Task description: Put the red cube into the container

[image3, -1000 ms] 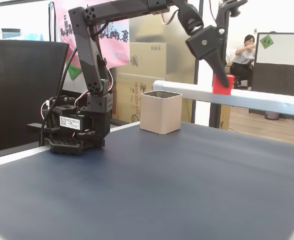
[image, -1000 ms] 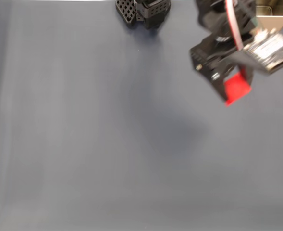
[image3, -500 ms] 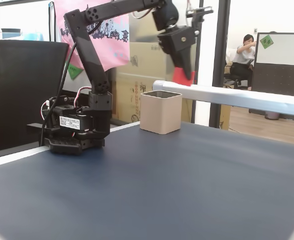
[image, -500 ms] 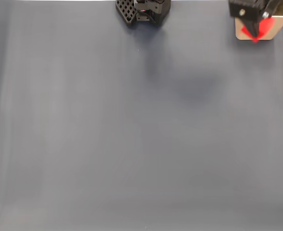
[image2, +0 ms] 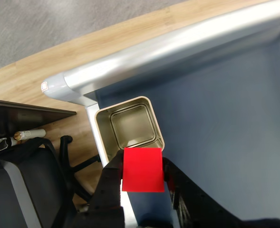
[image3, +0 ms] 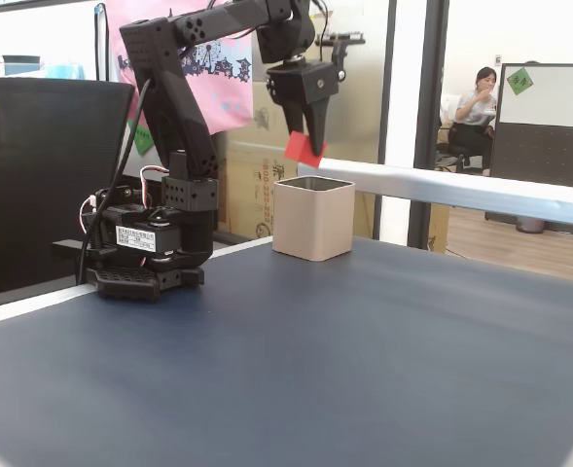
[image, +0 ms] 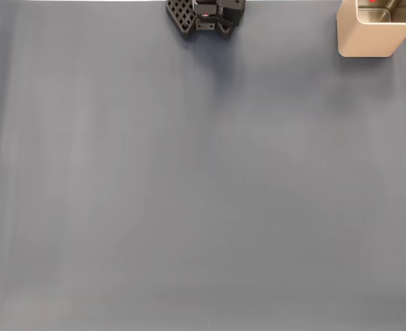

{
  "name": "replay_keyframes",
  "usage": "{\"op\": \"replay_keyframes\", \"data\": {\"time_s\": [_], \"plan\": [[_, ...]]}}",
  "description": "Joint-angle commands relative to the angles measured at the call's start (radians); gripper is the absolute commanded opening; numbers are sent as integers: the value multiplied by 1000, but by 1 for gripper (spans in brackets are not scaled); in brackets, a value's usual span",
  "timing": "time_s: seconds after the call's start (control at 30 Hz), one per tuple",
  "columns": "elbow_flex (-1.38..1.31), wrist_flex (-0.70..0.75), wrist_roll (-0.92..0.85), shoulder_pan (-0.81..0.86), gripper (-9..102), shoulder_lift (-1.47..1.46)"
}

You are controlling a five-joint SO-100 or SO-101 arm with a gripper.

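My gripper (image2: 142,178) pinches the red cube (image2: 141,169), matte and sharp-edged, between its black fingers (image2: 112,176) at the lower centre of the wrist view; just above it in the frame sits the container (image2: 151,121), tan-walled, round-cornered, its inside shiny metal (the cube's top edge overlaps the near rim); in a fixed view the cube (image3: 304,148) hangs tilted just over the container (image3: 312,219) at upper centre, on the dark blue table (image3: 364,360).
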Motion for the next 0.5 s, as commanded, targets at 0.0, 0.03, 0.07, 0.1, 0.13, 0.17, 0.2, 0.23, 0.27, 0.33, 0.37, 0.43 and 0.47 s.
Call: {"op": "replay_keyframes", "data": {"time_s": [0.0, 0.03, 0.07, 0.1, 0.13, 0.17, 0.2, 0.23, 0.27, 0.33, 0.37, 0.43, 0.47], "plan": [[-32, 0, 31, -35, 0, -15], [-38, -6, 35, -41, 0, -28], [-44, -14, 40, -46, 0, -40], [-51, -26, 44, -46, 1, -54], [-61, -32, 48, -46, 1, -71], [-80, -32, 55, -48, 1, -92], [-97, -34, 60, -51, 1, -110], [-109, -40, 64, -51, 1, -126], [-117, -51, 69, -51, 1, -137], [-138, -74, 80, -51, 1, -163], [-152, -83, 84, -51, 1, -176], [-181, -92, 97, -51, 1, -204], [-192, -98, 103, -52, 1, -213]]}}
